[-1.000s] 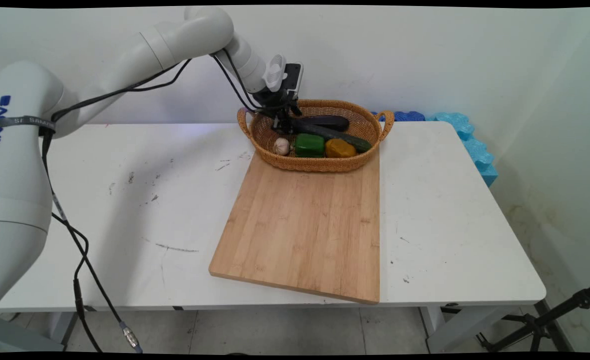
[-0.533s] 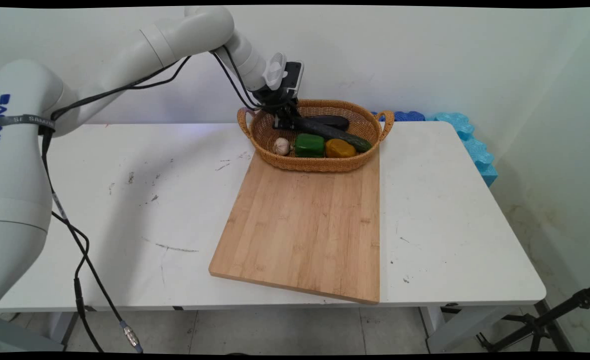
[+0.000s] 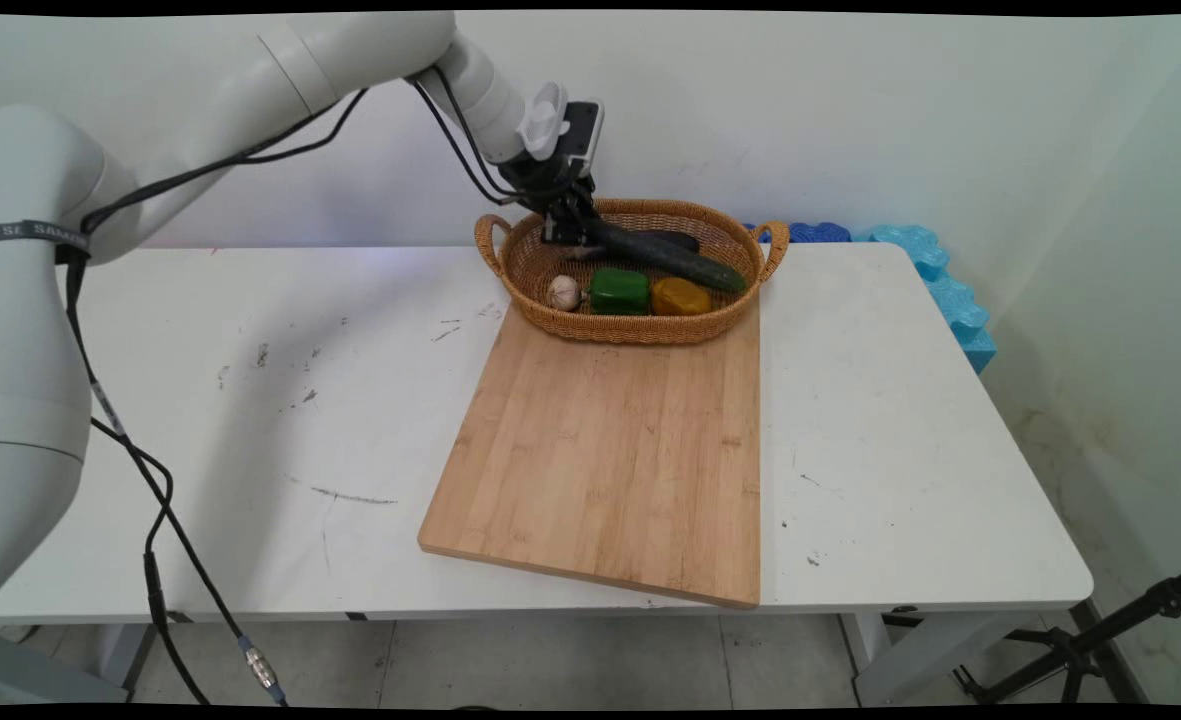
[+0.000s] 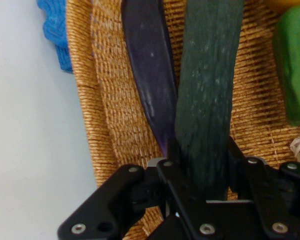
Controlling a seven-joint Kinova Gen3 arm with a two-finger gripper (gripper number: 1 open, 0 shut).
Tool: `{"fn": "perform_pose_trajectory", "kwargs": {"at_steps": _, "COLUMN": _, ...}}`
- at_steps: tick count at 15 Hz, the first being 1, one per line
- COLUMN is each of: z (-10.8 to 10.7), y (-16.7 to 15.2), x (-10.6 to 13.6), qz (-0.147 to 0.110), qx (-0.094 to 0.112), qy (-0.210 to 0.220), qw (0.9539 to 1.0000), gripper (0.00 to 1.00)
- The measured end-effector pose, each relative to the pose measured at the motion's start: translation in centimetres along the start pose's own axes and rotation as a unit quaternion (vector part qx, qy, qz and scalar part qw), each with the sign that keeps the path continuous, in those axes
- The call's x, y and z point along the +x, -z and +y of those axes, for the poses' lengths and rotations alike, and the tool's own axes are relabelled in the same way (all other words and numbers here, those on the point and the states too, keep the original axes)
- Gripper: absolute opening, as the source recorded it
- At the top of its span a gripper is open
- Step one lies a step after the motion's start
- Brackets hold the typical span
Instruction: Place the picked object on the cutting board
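Cucumber is pinched at one end by the gripper, angled over the wicker basket. The hand view shows the eggplant lying right beside it; the main view adds garlic and peppers.

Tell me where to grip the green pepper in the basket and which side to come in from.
Grip the green bell pepper across its blocky body, coming from above: its top is exposed. Set the fingers front-to-back, since the garlic bulb and yellow pepper flank it left and right. The wicker basket wall in front leaves little room. The gripper is currently shut on the cucumber, so that comes first.
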State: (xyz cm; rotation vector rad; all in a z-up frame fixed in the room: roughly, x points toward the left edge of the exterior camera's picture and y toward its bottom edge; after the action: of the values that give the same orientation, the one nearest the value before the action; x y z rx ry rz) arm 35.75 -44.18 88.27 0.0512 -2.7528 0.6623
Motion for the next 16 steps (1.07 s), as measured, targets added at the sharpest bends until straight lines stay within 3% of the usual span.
{"fn": "perform_pose_trajectory", "kwargs": {"at_steps": 8, "z": -0.2, "y": 5.3, "x": 1.4, "qz": 0.011, "qx": 0.016, "qy": 0.019, "qw": 0.9996, "gripper": 0.0}}
{"fn": "perform_pose_trajectory", "kwargs": {"at_steps": 16, "z": 3.3, "y": 11.3, "x": 2.9, "qz": 0.024, "qx": 0.009, "qy": 0.084, "qw": 0.9962, "gripper": 0.0}}
